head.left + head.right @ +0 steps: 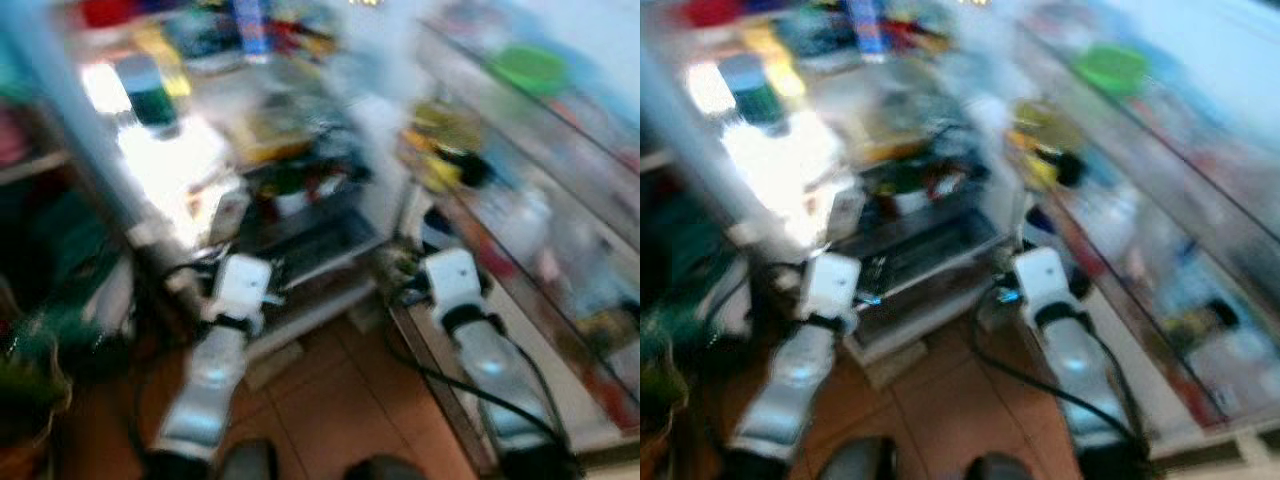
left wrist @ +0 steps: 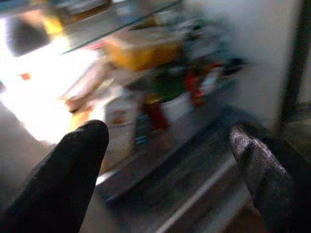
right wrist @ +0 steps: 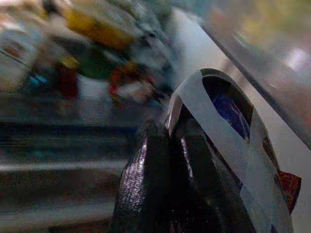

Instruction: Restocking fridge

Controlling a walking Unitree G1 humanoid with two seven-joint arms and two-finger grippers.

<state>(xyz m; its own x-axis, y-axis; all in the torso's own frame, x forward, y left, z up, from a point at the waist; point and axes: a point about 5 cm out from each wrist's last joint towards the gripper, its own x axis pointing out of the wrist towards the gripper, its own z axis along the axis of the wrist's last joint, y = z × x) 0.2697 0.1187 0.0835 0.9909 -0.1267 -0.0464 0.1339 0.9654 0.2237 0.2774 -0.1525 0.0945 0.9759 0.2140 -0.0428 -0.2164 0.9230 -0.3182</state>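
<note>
Me at the open fridge point(image 1: 300, 200), all blurry.

Head view: both my arms reach toward its low shelves point(image 1: 310, 250).
Left wrist: my left gripper point(image 2: 170, 150) has its fingers wide apart, nothing between them.
Right wrist: my right gripper point(image 3: 167, 165) has its fingers closed on a white pack point(image 3: 228, 131).

place: home kitchen
evidence: open fridge point(image 1: 300, 200), stocked door shelves point(image 1: 540, 230), terracotta floor tiles point(image 1: 340, 400)

We count two silver arms point(image 1: 215, 370), one open fridge point(image 1: 300, 250) and one door rack point(image 1: 560, 230); its blurred contents are too smeared to number.
</note>
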